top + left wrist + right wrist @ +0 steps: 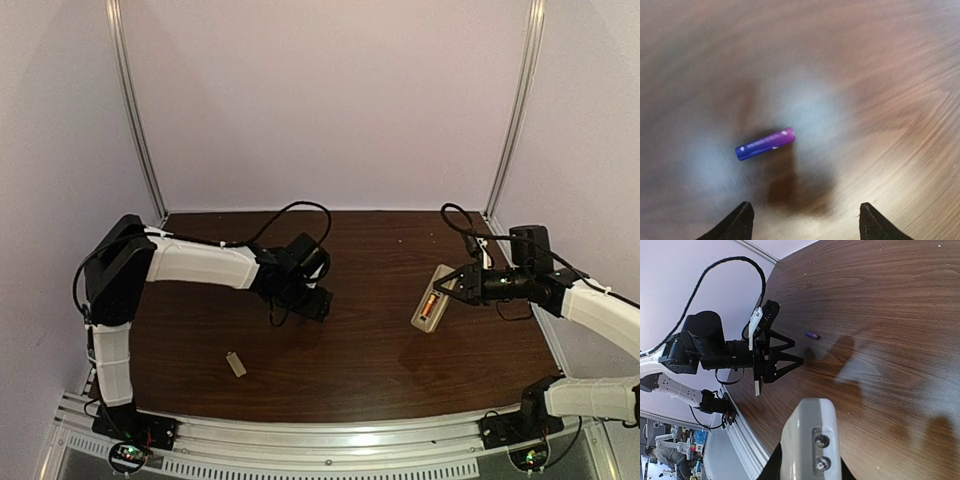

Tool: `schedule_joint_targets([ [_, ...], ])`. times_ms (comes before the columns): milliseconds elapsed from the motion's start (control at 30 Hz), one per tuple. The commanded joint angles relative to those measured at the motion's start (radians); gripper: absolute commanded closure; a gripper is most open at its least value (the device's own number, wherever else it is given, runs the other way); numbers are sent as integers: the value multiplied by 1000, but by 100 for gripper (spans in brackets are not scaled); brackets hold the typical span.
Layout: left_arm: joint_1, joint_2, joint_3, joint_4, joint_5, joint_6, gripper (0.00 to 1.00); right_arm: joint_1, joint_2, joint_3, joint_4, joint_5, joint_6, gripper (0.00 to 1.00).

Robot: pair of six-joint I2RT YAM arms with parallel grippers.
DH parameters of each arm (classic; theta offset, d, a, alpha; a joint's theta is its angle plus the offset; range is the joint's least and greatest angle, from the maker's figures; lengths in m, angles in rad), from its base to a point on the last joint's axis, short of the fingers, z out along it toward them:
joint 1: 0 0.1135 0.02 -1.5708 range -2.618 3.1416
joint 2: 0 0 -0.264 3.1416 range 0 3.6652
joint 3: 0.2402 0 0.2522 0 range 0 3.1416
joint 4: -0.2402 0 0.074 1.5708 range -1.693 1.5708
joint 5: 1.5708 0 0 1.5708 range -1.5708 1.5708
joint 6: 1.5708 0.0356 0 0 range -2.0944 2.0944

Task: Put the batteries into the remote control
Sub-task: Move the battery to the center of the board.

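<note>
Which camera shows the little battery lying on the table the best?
The left wrist view: the battery lies big in the middle, just ahead of the open left pincer, though a bit blurry. The right wrist view shows it only as a tiny far-off speck. In the top view I cannot find it.

Battery point(765, 144) on table point(350, 375) before left claw point(804, 206); remote point(432, 300) well right.

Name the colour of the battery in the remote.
Orange battery; clearest in the top external view.
</note>
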Motion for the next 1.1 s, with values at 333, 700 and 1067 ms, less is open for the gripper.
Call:
schedule_joint_targets([
  [333, 175, 260, 431, 31, 2, 307, 57, 5, 13, 30, 34, 9, 2, 100],
  [700, 209, 512, 705, -62, 11, 402, 74, 4, 14, 29, 27, 18, 2, 100],
  [1067, 204, 330, 401, -90, 84, 460, 78, 4, 9, 36, 28, 20, 8, 100],
])
